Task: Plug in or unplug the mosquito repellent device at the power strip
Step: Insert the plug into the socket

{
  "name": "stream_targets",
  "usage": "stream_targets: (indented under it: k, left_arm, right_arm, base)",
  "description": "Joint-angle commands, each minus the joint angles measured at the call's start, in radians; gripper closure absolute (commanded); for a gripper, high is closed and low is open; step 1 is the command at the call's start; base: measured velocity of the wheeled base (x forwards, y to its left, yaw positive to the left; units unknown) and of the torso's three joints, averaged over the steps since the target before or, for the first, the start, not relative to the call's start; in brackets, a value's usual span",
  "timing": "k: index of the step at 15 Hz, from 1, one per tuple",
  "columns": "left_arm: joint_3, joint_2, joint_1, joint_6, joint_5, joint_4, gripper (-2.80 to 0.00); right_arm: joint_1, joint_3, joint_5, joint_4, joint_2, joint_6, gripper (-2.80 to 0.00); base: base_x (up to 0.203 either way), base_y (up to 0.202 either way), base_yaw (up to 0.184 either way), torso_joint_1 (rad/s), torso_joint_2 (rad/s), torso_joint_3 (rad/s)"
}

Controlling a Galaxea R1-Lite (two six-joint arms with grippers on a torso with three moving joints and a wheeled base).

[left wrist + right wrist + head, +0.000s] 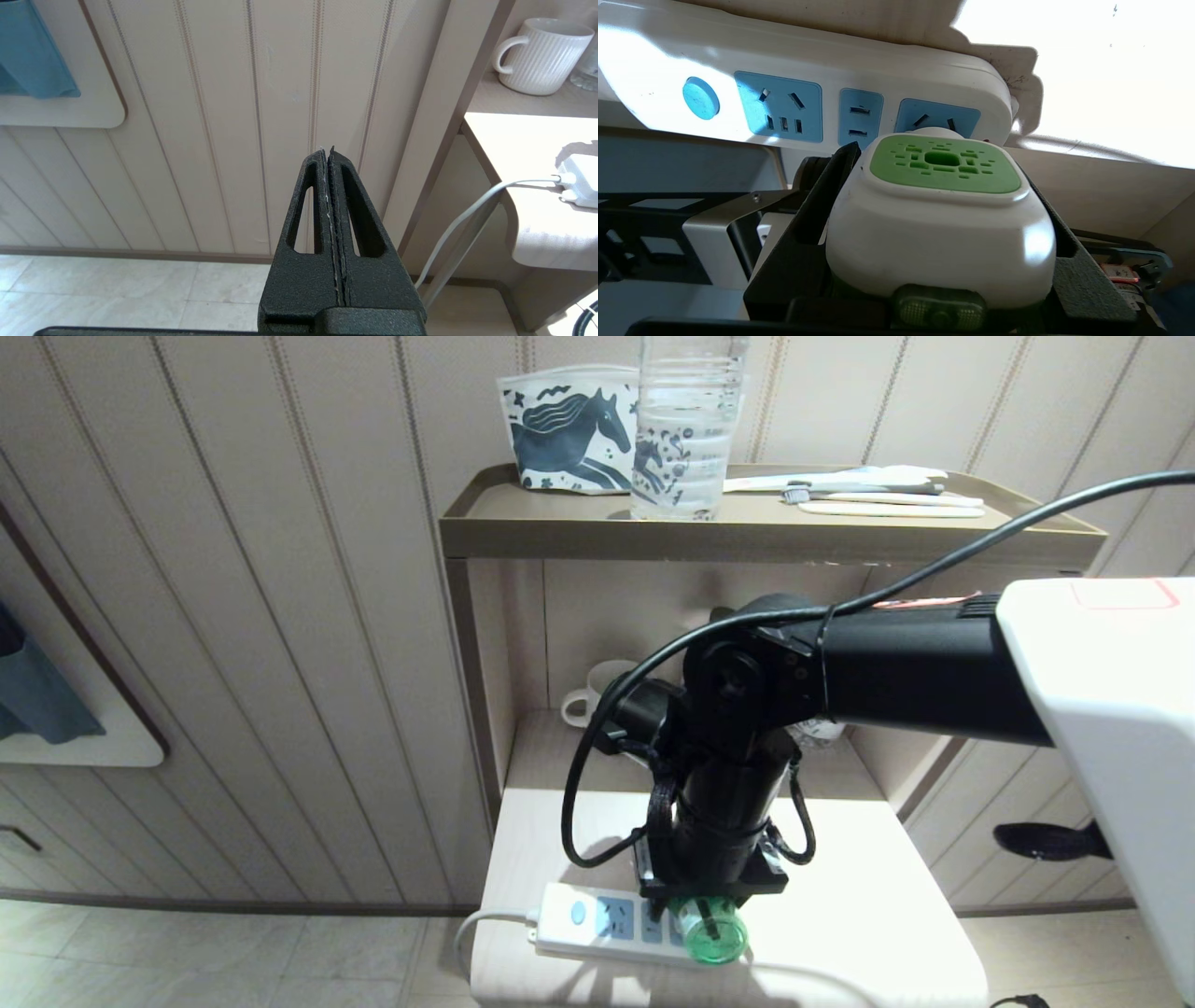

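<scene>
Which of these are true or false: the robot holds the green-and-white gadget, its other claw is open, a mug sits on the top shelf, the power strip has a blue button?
1. The right gripper clamps the mosquito repellent device. True.
2. The left gripper is open. False: its fingers are shut together, holding nothing.
3. The white mug sits on the top shelf. False: it stands on the lower shelf; a water bottle is on top.
4. The power strip has a round blue button. True.
</scene>
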Motion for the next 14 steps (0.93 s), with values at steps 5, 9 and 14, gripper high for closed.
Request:
stream_targets:
  k: [5,9,14]
  left_arm:
    - [0.0,0.0,0.0,-0.001,0.0,-0.001,0.0]
    - [0.0,0.0,0.0,-0.001,0.0,-0.001,0.0]
    - [0.0,0.0,0.0,-0.001,0.0,-0.001,0.0]
  right_arm:
    - [-0.014,-0.012,-0.101,-0.051,0.019,0.003,0.0]
    - [-0.018,-0.043,-0.133,-0.064,0.035,0.003,0.0]
    - [-0.02,-0.055,-0.193,-0.078,0.039,0.005,0.0]
  base:
    - [0.0,0.0,0.0,0.0,0.0,0.0]
    - [0.0,0.0,0.0,0.0,0.0,0.0]
    - [0.0,0.0,0.0,0.0,0.0,0.0]
